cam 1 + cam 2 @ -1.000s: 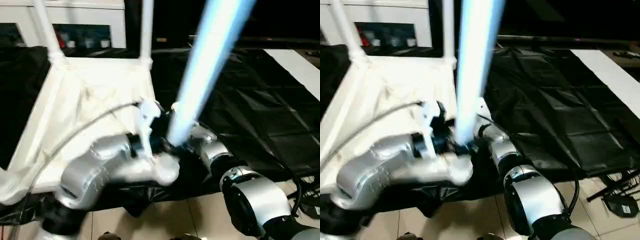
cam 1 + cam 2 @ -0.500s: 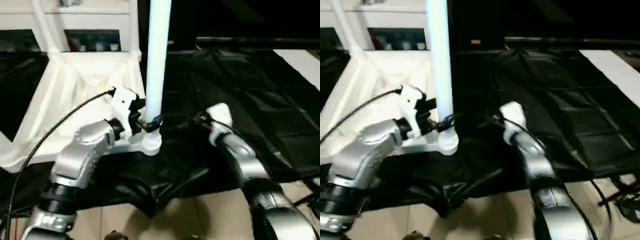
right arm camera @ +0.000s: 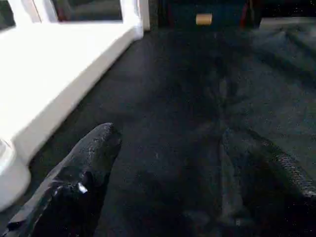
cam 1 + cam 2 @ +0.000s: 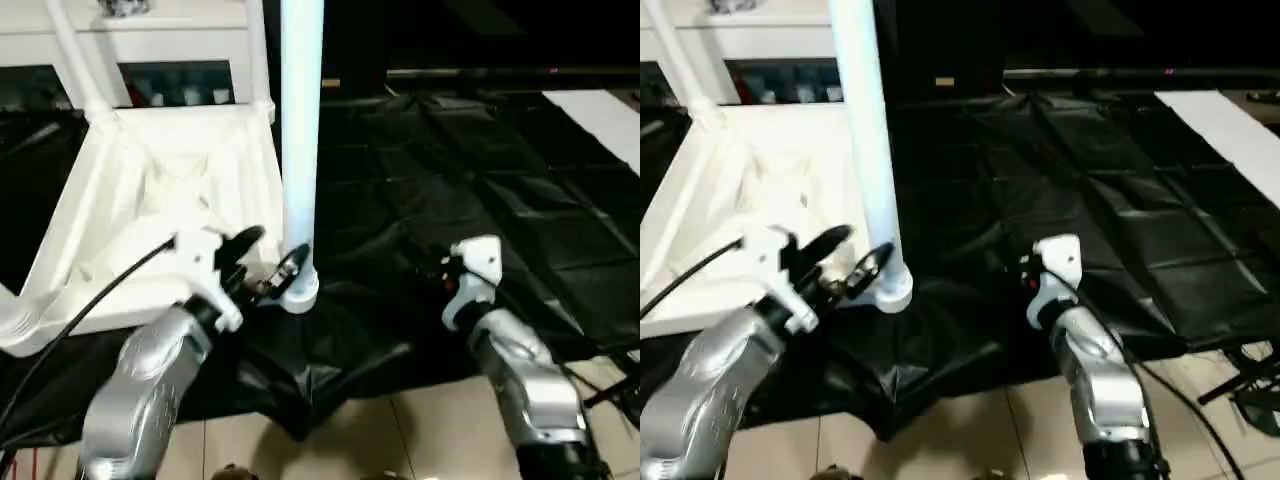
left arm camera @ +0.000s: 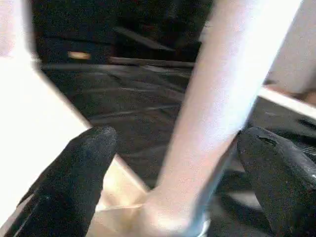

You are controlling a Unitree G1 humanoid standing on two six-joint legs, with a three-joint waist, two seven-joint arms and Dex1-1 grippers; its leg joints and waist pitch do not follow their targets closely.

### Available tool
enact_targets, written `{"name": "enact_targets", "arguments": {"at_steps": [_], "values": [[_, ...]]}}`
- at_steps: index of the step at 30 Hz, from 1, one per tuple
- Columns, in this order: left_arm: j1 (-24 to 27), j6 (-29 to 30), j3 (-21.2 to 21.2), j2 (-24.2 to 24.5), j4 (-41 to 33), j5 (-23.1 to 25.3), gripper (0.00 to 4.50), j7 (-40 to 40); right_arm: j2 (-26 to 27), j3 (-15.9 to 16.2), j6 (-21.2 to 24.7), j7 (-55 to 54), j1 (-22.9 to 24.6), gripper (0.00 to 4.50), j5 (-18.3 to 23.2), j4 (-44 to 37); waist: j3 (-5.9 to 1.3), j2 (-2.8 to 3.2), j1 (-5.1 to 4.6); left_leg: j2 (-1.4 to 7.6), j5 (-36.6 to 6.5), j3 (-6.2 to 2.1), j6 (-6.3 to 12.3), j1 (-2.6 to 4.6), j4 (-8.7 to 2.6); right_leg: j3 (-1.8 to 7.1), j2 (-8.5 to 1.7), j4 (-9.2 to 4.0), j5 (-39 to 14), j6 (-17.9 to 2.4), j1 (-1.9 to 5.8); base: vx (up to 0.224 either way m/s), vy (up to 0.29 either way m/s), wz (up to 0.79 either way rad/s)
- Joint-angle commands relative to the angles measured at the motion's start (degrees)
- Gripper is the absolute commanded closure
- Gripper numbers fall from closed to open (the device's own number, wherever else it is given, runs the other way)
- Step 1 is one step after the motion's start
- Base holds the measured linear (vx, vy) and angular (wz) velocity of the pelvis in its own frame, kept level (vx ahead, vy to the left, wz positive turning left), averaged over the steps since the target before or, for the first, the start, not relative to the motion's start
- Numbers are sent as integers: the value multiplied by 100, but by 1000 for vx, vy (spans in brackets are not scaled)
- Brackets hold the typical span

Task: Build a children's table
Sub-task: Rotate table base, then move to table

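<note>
White tabletop (image 4: 170, 200) lying upside down on black sheeting (image 4: 470, 180), ribbed underside up, near-right corner socket (image 4: 298, 292) close to the sheet's front edge. Standing upright in that socket: 1 long white leg (image 4: 300, 130), rising out past the top of the head views. 2 more legs (image 4: 75, 60) upright in the far corner sockets, in front of a white cabinet (image 4: 150, 40) with glass doors. Left gripper (image 4: 268, 262) spread wide just beside the base of the near leg, 1 black finger on each side in the left wrist view (image 5: 74, 168), neither finger visibly pressing on the tube. Right gripper (image 3: 168, 182) also spread wide, holding nothing, hovering over bare black sheeting, well apart from the socket and to its right; white wrist housing (image 4: 478, 262) facing the camera. Pale tiled floor (image 4: 420, 430) along the near edge.
</note>
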Motion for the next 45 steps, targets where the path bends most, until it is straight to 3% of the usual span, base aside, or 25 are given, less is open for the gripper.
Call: {"name": "enact_targets", "arguments": {"at_steps": [1,5,16,17,19,20,22,26,27,28,29,30,31,32,33,34,35,38,39,40,41,42,43,44,45], "values": [[273,13,89,27,-156,396,5,371,38,25,171,-211,47,71,-155,-212,-302,-2,-3,3,-1363,46,56,-2,-405,322,-344,-663,-2049,-231,264,0,0,0],[659,-141,171,-101,-242,1050,5,1025,-79,178,364,301,243,71,270,-541,-297,-29,13,3,-1563,19,68,16,-420,315,-333,-729,-2420,102,235,0,0,0],[480,-481,211,-269,-130,1559,5,1580,-247,286,308,49,459,71,-100,-460,-342,-50,-7,7,-1616,3,-11,49,-448,372,-316,-660,-1841,-134,255,0,0,0],[449,-486,187,-283,-105,1559,5,1568,-277,342,292,70,434,71,-138,-430,-300,-121,39,-74,-1910,-150,191,-174,-552,206,-435,-632,-2198,-77,473,0,0,0],[439,-501,167,-302,-105,1574,5,1574,-289,366,289,65,424,71,-159,-419,-300,-23,15,-74,-2389,-216,316,-87,-558,104,-510,-763,-2991,74,473,2,3,13],[444,-534,202,-394,-128,1584,5,1687,-319,443,244,138,400,71,-192,-416,-287,-9,4,-138,-2455,-306,481,-179,-531,-13,-623,-851,-3426,70,619,38,6,44],[439,-527,225,-447,-106,1571,5,1742,-344,493,222,173,388,71,-215,-425,-224,46,-27,-209,-2549,-298,685,-131,-421,-277,-698,-1102,-4162,-74,802,47,5,49],[385,-561,184,-442,-25,1593,5,1668,-339,482,153,81,400,71,-221,-424,-206,96,-29,-184,-2288,-318,821,-145,-414,-498,-647,-1159,-3775,-356,1046,86,13,62],[374,-559,173,-448,-23,1583,5,1649,-267,344,198,-27,392,71,-128,-425,-287,184,-146,54,-2420,-269,627,401,-456,-330,-426,-1047,-3178,-562,722,108,22,64],[372,-558,170,-447,-24,1582,5,1644,-255,313,209,-56,383,71,-117,-419,-244,145,-190,178,-2727,-369,543,531,-535,-317,-339,-915,-2747,-732,609,124,4,38],[357,-577,157,-446,-16,1561,5,1613,-230,180,223,-181,326,71,-115,-362,-243,141,-255,376,-3042,-472,509,658,-714,-151,-236,-543,-1503,-947,518,147,10,9],[352,-584,157,-446,-10,1554,5,1607,-234,168,219,-193,313,71,-129,-345,-256,151,-241,356,-3002,-454,562,686,-705,-99,-244,-488,-1226,-995,496,147,10,9],[347,-576,156,-444,-2,1550,5,1598,-261,173,184,-198,296,71,-176,-306,-291,85,-238,200,-2417,-336,844,575,-645,19,-316,-523,-659,-1082,620,153,23,2],[339,-559,154,-443,9,1543,5,1572,-274,182,145,-220,293,71,-219,-271,-386,39,-142,-125,-1350,-77,1077,200,-432,169,-401,-642,0,-1071,1013,122,30,-3],[325,-551,143,-430,25,1547,5,1544,-265,169,129,-264,294,71,-225,-246,-429,31,-95,-272,-763,-22,1189,-32,-303,206,-387,-667,282,-900,1221,122,30,-3],[315,-547,135,-420,36,1550,5,1526,-256,160,120,-295,295,71,-225,-231,-509,49,-53,-274,-355,-19,1242,-56,-271,208,-400,-671,507,-784,1291,130,30,2],[307,-554,133,-418,46,1538,5,1504,-273,172,105,-311,312,71,-243,-232,-561,23,-96,-367,360,-68,1497,-61,-205,134,-158,-554,1220,-478,1297,154,10,9],[289,-544,160,-420,64,1512,5,1478,-298,185,95,-356,373,71,-298,-235,-629,122,-185,-278,1052,-244,1957,316,-166,44,32,-330,1591,-189,1080,148,-9,8],[284,-544,170,-421,67,1507,5,1476,-303,188,93,-371,385,71,-314,-233,-609,123,-274,-136,1568,-446,2573,580,-148,-5,53,-179,1334,-74,815,136,-31,7],[279,-545,180,-423,76,1497,5,1474,-306,192,91,-366,400,71,-307,-236,-604,184,-361,82,1928,-698,3146,919,-119,9,-71,-34,532,-83,380,92,-44,0],[273,-548,188,-420,89,1491,5,1472,-345,256,112,-272,430,71,-298,-275,-573,82,-384,174,2081,-814,3470,959,-112,123,-234,-35,-4,-97,281,62,-56,-13],[270,-549,192,-419,96,1487,5,1471,-376,307,118,-202,451,71,-297,-303,-529,-12,-342,-34,1974,-660,3381,734,-54,222,-249,-175,176,-112,507,62,-56,-13],[268,-552,196,-420,102,1486,5,1467,-416,373,111,-118,474,71,-306,-333,-485,-270,-42,-900,875,-156,2788,-365,461,735,-278,-534,1371,171,1576,67,-13,3],[270,-540,196,-419,99,1491,5,1463,-471,468,133,2,508,71,-310,-363,-505,-104,90,-796,295,-210,2382,-559,584,993,-644,-633,1775,173,1706,57,37,33],[280,-531,204,-427,90,1480,5,1469,-510,549,124,62,549,71,-349,-384,-352,-179,149,-565,-32,-302,1904,-693,521,605,-731,-780,1991,242,1563,57,37,33]]}}
